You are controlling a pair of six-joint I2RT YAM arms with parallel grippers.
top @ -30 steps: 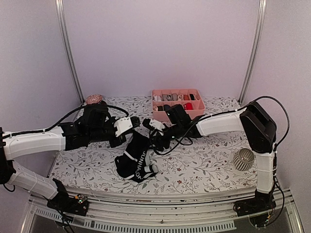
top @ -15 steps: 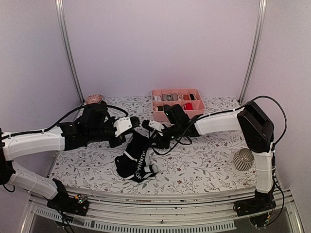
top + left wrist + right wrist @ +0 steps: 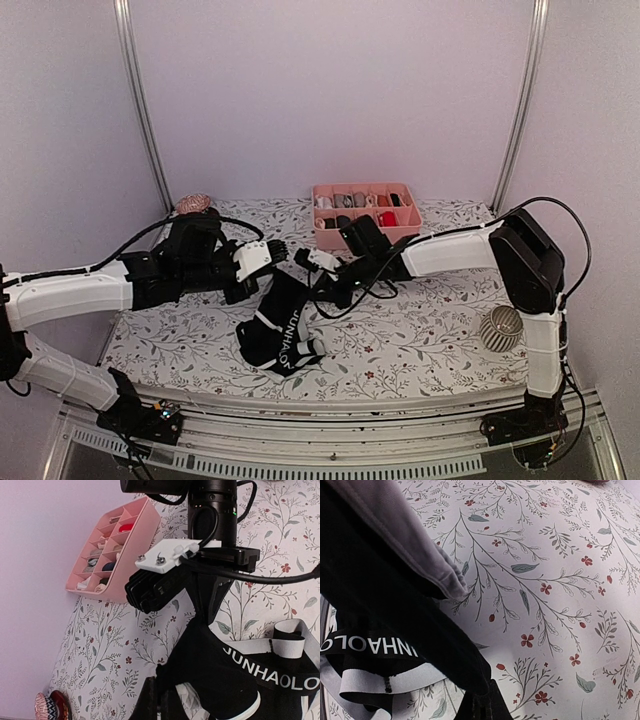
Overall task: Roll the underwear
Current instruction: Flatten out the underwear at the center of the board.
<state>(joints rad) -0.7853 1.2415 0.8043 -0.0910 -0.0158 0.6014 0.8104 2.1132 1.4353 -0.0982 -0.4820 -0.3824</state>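
Note:
Black underwear point(image 3: 278, 328) with white letters on its black waistband hangs bunched between my two grippers, its lower part resting on the flowered table. My left gripper point(image 3: 272, 268) is shut on the fabric's left edge; in the left wrist view its fingertips point(image 3: 156, 700) pinch the black cloth point(image 3: 225, 675). Just to the right, my right gripper point(image 3: 314, 288) is shut on another edge of the underwear point(image 3: 385, 625), the jaws point(image 3: 485, 705) closed on black fabric. That gripper point(image 3: 212, 605) also shows in the left wrist view, nipping the top of the cloth.
A pink divided tray point(image 3: 400, 232) with small fabric bundles stands at the back centre, also seen as the pink tray point(image 3: 131, 555). A ribbed metal cup point(image 3: 501, 327) lies at the right. A patterned ball point(image 3: 194, 204) sits at the back left corner.
My right gripper has closed onto the underwear's edge; it stood open a second ago. The left gripper has kept its grip and place.

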